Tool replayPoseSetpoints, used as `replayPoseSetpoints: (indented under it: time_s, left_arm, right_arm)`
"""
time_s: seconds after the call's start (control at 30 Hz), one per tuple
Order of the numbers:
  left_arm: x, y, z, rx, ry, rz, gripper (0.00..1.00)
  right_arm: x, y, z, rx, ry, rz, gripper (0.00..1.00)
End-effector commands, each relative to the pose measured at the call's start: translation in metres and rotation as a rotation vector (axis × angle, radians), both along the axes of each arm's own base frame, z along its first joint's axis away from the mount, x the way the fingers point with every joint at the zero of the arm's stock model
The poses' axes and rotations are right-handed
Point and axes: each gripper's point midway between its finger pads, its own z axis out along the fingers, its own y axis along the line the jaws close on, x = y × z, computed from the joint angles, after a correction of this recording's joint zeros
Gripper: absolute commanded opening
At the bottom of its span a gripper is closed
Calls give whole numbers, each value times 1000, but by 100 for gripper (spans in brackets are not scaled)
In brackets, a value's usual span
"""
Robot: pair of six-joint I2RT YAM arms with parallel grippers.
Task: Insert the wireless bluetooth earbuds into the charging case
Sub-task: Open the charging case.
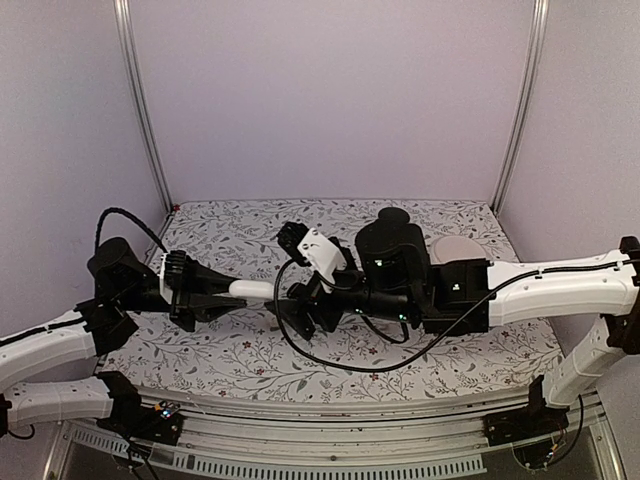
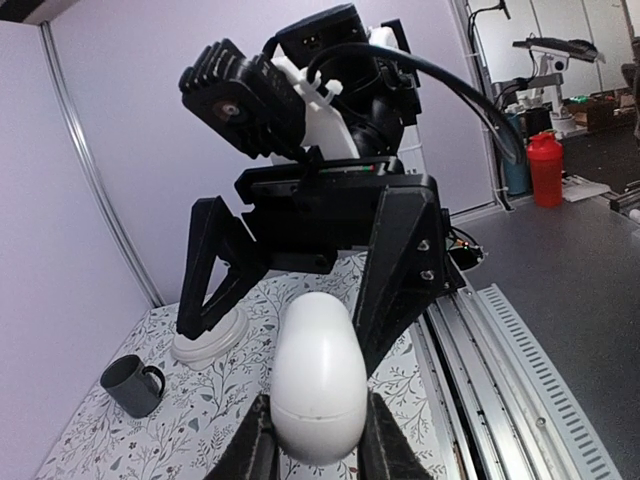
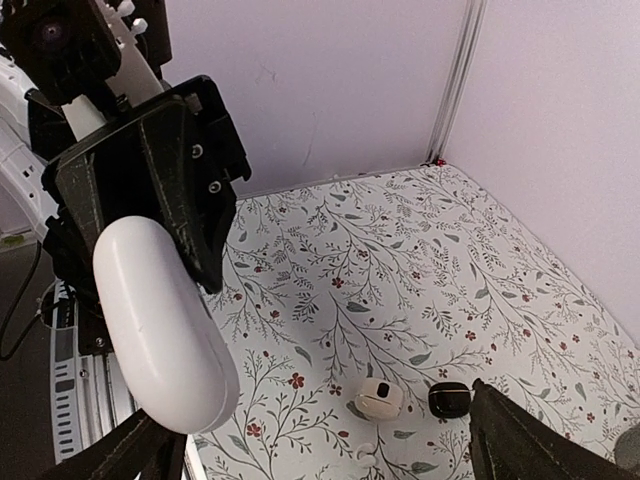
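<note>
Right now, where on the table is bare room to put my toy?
Bare cloth: the back left corner and the front left strip. Crowded: the middle, around the case and earbuds, and back right by the mug.

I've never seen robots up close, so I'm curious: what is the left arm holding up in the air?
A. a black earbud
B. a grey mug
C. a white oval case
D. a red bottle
C: the white case sits pinched between the left jaws, raised off the table.
</note>
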Motion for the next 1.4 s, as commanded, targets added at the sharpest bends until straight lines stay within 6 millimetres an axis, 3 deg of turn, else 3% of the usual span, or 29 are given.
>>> replayPoseSetpoints:
  time_s: [0.0, 0.47, 0.8, 1.1, 1.37]
  left_arm:
    - [-5, 1, 16, -20, -39, -43, 0]
    - [-6, -2, -6, 57, -49, -54, 0]
    - [-11, -3, -10, 68, -50, -77, 0]
    - [-2, 2, -5, 33, -114, 20, 0]
    - [0, 0, -3, 34, -107, 21, 0]
  right_arm:
    - [9, 3, 23, 29, -59, -36, 99]
    - [17, -8, 49, 152, 43, 2, 99]
    - [33, -14, 46, 176, 114, -40, 99]
    - [2, -8, 44, 161, 172, 129, 99]
    - [-2, -5, 36, 137, 207, 148, 99]
